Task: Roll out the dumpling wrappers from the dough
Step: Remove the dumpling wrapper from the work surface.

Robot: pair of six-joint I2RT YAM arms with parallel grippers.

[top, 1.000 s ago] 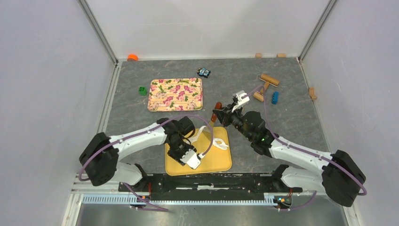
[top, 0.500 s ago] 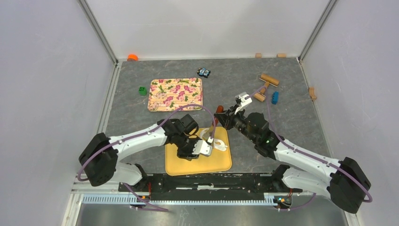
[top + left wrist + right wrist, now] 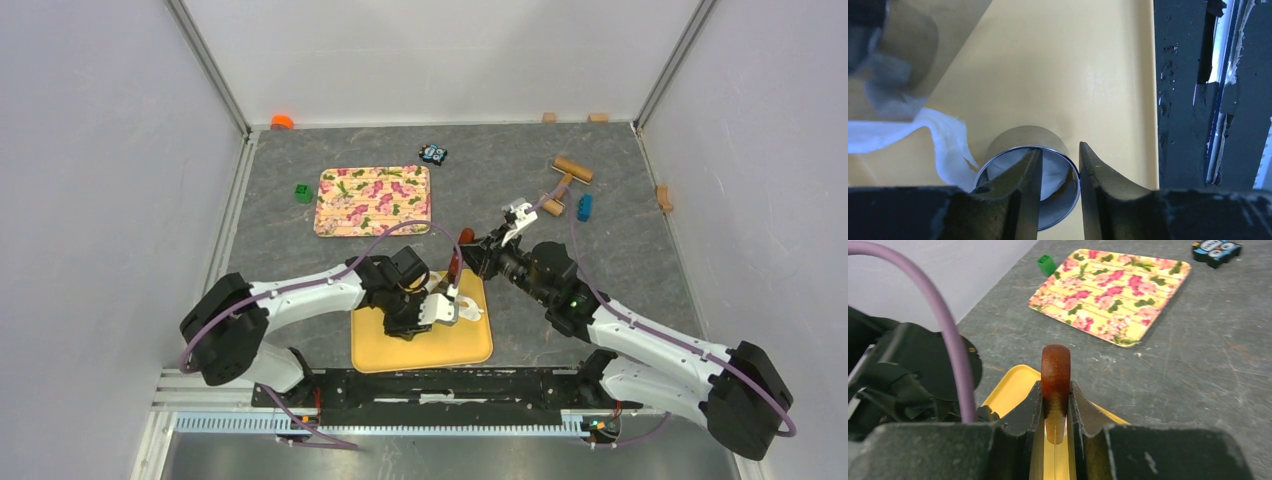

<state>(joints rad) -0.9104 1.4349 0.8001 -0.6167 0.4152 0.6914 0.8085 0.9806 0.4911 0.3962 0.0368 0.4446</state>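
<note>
My left gripper (image 3: 1060, 148) has just swung across the yellow board (image 3: 1073, 65), jaws half-spread astride the rim of the metal ring (image 3: 1023, 136) beside the dough (image 3: 945, 137), while the right gripper (image 3: 1055, 385), pinching the knife handle (image 3: 1056, 362), closes in, so cutting looks likely.

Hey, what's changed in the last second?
The left hand swung right and away across the flat yellow board, now open astride the rim of the metal ring beside the ragged white dough strip. The right hand barely shifted, still clamped on the reddish-brown wooden knife handle. The flowered tray stayed put.
</note>
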